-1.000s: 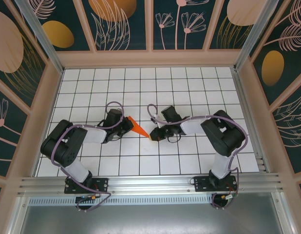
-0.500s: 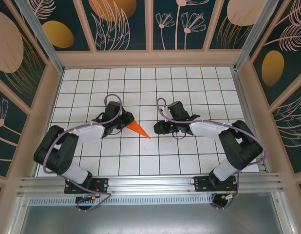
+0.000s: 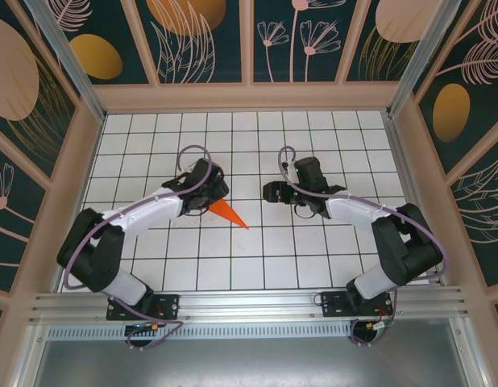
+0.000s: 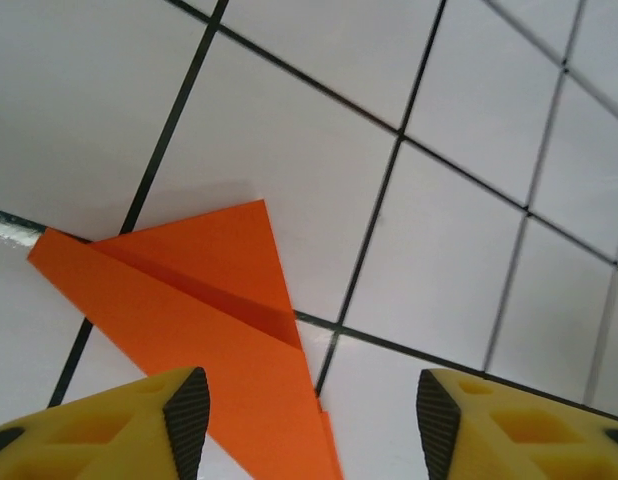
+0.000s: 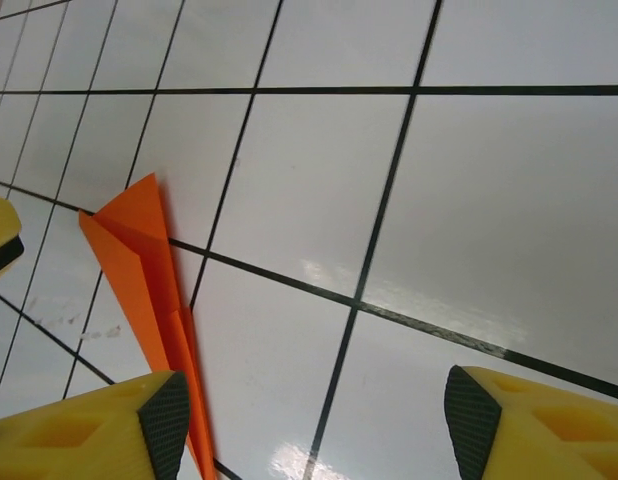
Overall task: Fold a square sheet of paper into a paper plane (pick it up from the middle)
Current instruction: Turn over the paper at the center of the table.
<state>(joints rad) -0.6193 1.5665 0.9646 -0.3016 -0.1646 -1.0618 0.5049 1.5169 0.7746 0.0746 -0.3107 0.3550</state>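
From above, the paper plane [image 3: 229, 214] is lying flat on the tabletop [image 3: 313, 258], its tail just beside the left tool [image 3: 212, 198] and its nose apart from the right tool [image 3: 270, 192]. At the left wrist, the jaws are standing apart, gripping nothing, and the plane is running beneath one finger. At the right wrist, the jaws are gaping empty, and the plane is lying beside one finger.

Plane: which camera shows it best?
Top external: the plane shows almost whole, though small. Left wrist gives its wide end and crease up close, nose cropped. Right wrist sees it aslant, narrow end cropped.
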